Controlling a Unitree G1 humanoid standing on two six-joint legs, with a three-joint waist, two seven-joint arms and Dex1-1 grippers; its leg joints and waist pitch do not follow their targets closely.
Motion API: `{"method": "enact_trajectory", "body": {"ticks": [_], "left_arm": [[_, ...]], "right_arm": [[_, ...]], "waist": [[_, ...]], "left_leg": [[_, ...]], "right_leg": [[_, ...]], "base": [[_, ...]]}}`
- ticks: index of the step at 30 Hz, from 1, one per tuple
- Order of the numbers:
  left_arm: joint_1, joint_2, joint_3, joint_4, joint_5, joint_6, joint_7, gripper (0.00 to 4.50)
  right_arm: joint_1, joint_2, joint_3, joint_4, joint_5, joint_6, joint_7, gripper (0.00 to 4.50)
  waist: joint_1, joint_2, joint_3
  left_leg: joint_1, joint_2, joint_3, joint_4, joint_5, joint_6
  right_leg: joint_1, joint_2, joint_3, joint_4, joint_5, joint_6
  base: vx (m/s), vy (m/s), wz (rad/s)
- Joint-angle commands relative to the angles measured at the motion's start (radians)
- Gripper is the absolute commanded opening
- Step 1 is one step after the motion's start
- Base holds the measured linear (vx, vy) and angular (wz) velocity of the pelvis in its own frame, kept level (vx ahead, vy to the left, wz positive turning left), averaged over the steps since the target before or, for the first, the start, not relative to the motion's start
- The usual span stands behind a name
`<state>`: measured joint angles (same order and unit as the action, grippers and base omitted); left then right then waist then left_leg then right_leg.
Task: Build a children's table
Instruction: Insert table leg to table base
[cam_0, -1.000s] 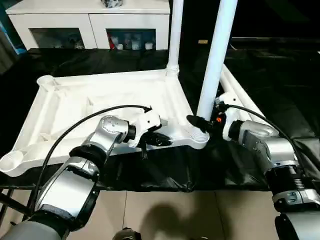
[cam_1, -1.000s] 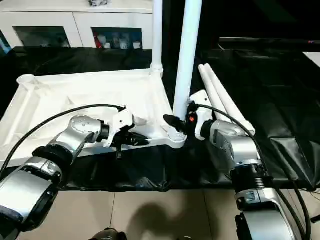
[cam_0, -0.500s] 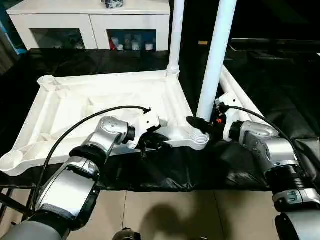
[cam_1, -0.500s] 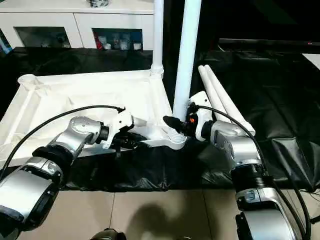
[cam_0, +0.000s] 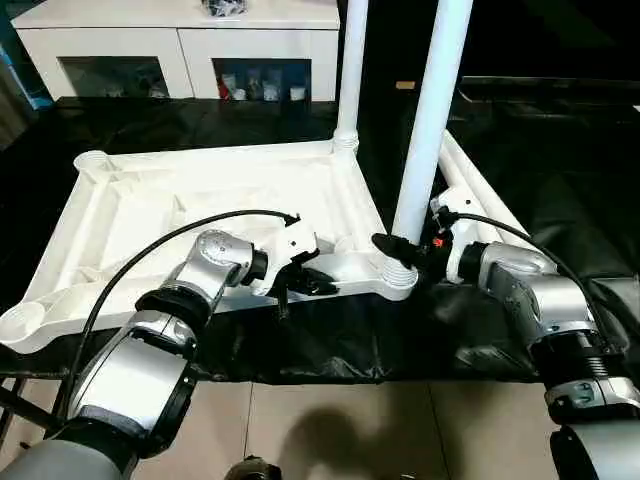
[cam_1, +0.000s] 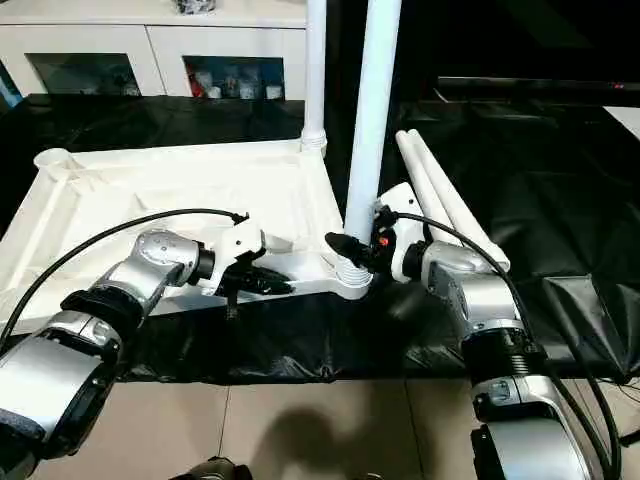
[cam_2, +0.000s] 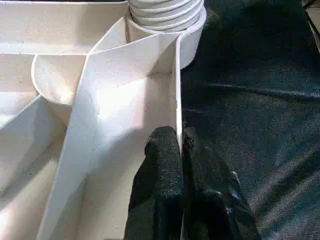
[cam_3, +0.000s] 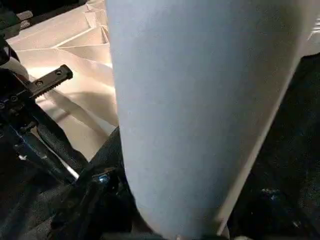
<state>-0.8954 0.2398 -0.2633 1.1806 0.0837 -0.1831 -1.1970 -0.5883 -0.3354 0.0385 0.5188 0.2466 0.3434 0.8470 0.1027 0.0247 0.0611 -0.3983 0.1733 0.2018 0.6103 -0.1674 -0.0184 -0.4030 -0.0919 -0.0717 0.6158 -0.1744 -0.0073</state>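
2 legs (cam_0: 432, 120) stand in the tabletop's (cam_0: 150, 205) right corner sockets.

Looks like a robot test room dressed as a home: white glass-door cabinet (cam_0: 180, 50) with small items behind the panes, beige tiled floor (cam_0: 330, 430), black sheet (cam_1: 560, 200) draped over the work surface.

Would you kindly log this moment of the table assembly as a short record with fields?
Table top: white plastic rectangular top, ribbed underside up, on black sheet
Legs fitted: one white tubular leg upright in far corner socket; near one not yet fully screwed in
Legs loose: two white tubes lying on the robot's right
Left gripper: shut on the top's near edge wall
Right gripper: closed around the near leg's base
Background: white glass-door cabinet
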Motion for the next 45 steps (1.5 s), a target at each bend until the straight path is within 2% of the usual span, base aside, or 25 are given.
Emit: {"method": "enact_trajectory", "body": {"ticks": [1,7,13,14,16,17,23,27,29,30,31,32,34,35,36,37,39,43,45], "left_arm": [[0.025,-0.005,-0.007,-0.014,0.012,0.005,-0.014,0.00],[0.051,-0.011,0.000,-0.041,0.006,0.003,-0.011,0.00],[0.051,-0.012,0.011,-0.043,0.005,0.011,0.015,0.00],[0.049,-0.013,0.015,-0.043,0.005,0.015,0.025,0.00],[0.047,-0.013,0.017,-0.045,0.006,0.018,0.032,0.00],[0.045,-0.013,0.018,-0.044,0.008,0.020,0.038,0.00],[0.038,-0.015,0.021,-0.040,0.011,0.022,0.057,0.00],[0.037,-0.014,0.022,-0.040,0.012,0.021,0.057,0.00],[0.036,-0.014,0.020,-0.041,0.015,0.019,0.053,0.00],[0.036,-0.013,0.019,-0.041,0.015,0.018,0.052,0.00],[0.035,-0.011,0.017,-0.040,0.018,0.015,0.047,0.00],[0.035,-0.011,0.017,-0.040,0.018,0.015,0.047,0.00],[0.031,-0.008,0.014,-0.039,0.021,0.013,0.041,0.00],[0.031,-0.008,0.014,-0.039,0.021,0.013,0.041,0.00],[0.027,-0.005,0.013,-0.037,0.024,0.012,0.036,0.00],[0.022,-0.003,0.011,-0.036,0.026,0.012,0.033,0.00],[0.015,0.000,0.010,-0.034,0.028,0.013,0.029,0.00],[0.006,0.004,0.010,-0.032,0.028,0.013,0.022,0.00],[0.003,0.008,0.010,-0.036,0.025,0.005,0.006,0.00]], "right_arm": [[0.035,0.010,-0.024,0.042,0.022,0.010,0.000,1.93],[0.088,0.032,-0.090,0.055,0.073,-0.027,-0.013,1.93],[0.142,0.062,-0.136,0.063,0.106,-0.070,-0.009,1.91],[0.156,0.072,-0.144,0.069,0.110,-0.087,-0.013,1.91],[0.169,0.079,-0.147,0.080,0.106,-0.110,-0.024,1.91],[0.180,0.081,-0.140,0.085,0.090,-0.135,-0.037,1.91],[0.211,0.085,-0.131,0.059,0.061,-0.183,-0.071,1.91],[0.219,0.078,-0.096,0.038,0.028,-0.189,-0.066,1.91],[0.212,0.070,-0.061,0.029,0.002,-0.184,-0.065,1.91],[0.208,0.067,-0.051,0.029,-0.004,-0.182,-0.062,1.91],[0.190,0.055,-0.014,0.034,-0.026,-0.172,-0.050,1.91],[0.190,0.055,-0.014,0.034,-0.026,-0.172,-0.050,1.91],[0.169,0.045,0.018,0.039,-0.048,-0.151,-0.027,1.91],[0.169,0.045,0.018,0.039,-0.048,-0.151,-0.027,1.91],[0.152,0.037,0.042,0.047,-0.061,-0.129,0.003,1.91],[0.145,0.028,0.061,0.052,-0.070,-0.123,0.031,1.91],[0.140,0.020,0.082,0.057,-0.076,-0.117,0.065,1.91],[0.136,0.017,0.101,0.064,-0.075,-0.128,0.091,1.91],[0.140,0.025,0.095,0.063,-0.066,-0.147,0.103,1.91]], "waist": [[0.005,-0.007,-0.079],[0.012,-0.011,-0.080],[0.012,-0.008,-0.076],[0.011,-0.005,-0.075],[0.011,-0.007,-0.076],[0.010,-0.005,-0.074],[0.006,-0.007,-0.065],[0.004,-0.005,-0.067],[0.004,-0.002,-0.066],[0.003,-0.004,-0.065],[0.003,-0.004,-0.064],[0.001,-0.005,-0.064],[-0.002,-0.004,-0.063],[-0.003,-0.008,-0.062],[-0.004,-0.007,-0.062],[-0.007,-0.015,-0.061],[-0.005,-0.011,-0.061],[-0.005,-0.011,-0.066],[-0.003,-0.008,-0.066]], "left_leg": [[0.031,0.064,-0.030,-0.075,-0.244,0.023],[0.032,0.065,-0.028,-0.076,-0.234,0.034],[0.035,0.066,-0.030,-0.082,-0.273,0.018],[0.035,0.066,-0.031,-0.083,-0.278,0.016],[0.037,0.066,-0.031,-0.085,-0.285,0.012],[0.037,0.065,-0.031,-0.086,-0.291,0.009],[0.046,0.066,-0.037,-0.094,-0.367,-0.015],[0.046,0.067,-0.038,-0.097,-0.370,-0.021],[0.046,0.066,-0.038,-0.097,-0.372,-0.021],[0.046,0.066,-0.037,-0.098,-0.378,-0.020],[0.046,0.066,-0.038,-0.097,-0.384,-0.021],[0.044,0.065,-0.039,-0.099,-0.383,-0.021],[0.048,0.066,-0.039,-0.098,-0.396,-0.025],[0.047,0.065,-0.040,-0.099,-0.398,-0.025],[0.047,0.066,-0.039,-0.099,-0.399,-0.026],[0.045,0.066,-0.038,-0.100,-0.402,-0.023],[0.047,0.067,-0.039,-0.098,-0.395,-0.021],[0.046,0.070,-0.037,-0.102,-0.391,-0.025],[0.045,0.068,-0.037,-0.102,-0.395,-0.024]], "right_leg": [[0.047,-0.078,0.044,-0.072,-0.187,-0.270],[0.047,-0.078,0.044,-0.072,-0.179,-0.269],[0.044,-0.080,0.045,-0.083,-0.260,-0.247],[0.044,-0.081,0.045,-0.083,-0.264,-0.246],[0.044,-0.082,0.045,-0.086,-0.271,-0.243],[0.043,-0.081,0.046,-0.088,-0.280,-0.242],[0.037,-0.084,0.047,-0.105,-0.416,-0.202],[0.037,-0.082,0.049,-0.101,-0.375,-0.207],[0.037,-0.083,0.050,-0.101,-0.375,-0.209],[0.037,-0.083,0.050,-0.103,-0.381,-0.208],[0.036,-0.083,0.049,-0.104,-0.394,-0.207],[0.039,-0.082,0.048,-0.103,-0.399,-0.203],[0.034,-0.082,0.050,-0.106,-0.420,-0.197],[0.035,-0.082,0.049,-0.106,-0.427,-0.197],[0.035,-0.082,0.050,-0.107,-0.430,-0.196],[0.035,-0.082,0.050,-0.107,-0.434,-0.197],[0.034,-0.085,0.052,-0.107,-0.434,-0.199],[0.035,-0.081,0.052,-0.099,-0.350,-0.219],[0.037,-0.082,0.051,-0.099,-0.345,-0.223]], "base": [[0.000,0.000,0.00],[0.000,0.000,0.00],[0.000,0.000,0.00],[0.000,0.000,0.00],[0.000,0.000,0.00],[0.000,0.000,0.00],[0.000,0.000,0.00],[0.000,0.000,0.00],[0.000,0.000,0.00],[0.000,0.000,0.00],[0.000,0.000,0.00],[0.000,0.000,0.00],[0.000,0.000,0.00],[0.000,0.000,0.00],[0.000,0.000,0.00],[0.000,0.000,0.00],[0.000,0.000,0.00],[0.000,0.000,0.00],[0.000,0.000,0.00]]}}
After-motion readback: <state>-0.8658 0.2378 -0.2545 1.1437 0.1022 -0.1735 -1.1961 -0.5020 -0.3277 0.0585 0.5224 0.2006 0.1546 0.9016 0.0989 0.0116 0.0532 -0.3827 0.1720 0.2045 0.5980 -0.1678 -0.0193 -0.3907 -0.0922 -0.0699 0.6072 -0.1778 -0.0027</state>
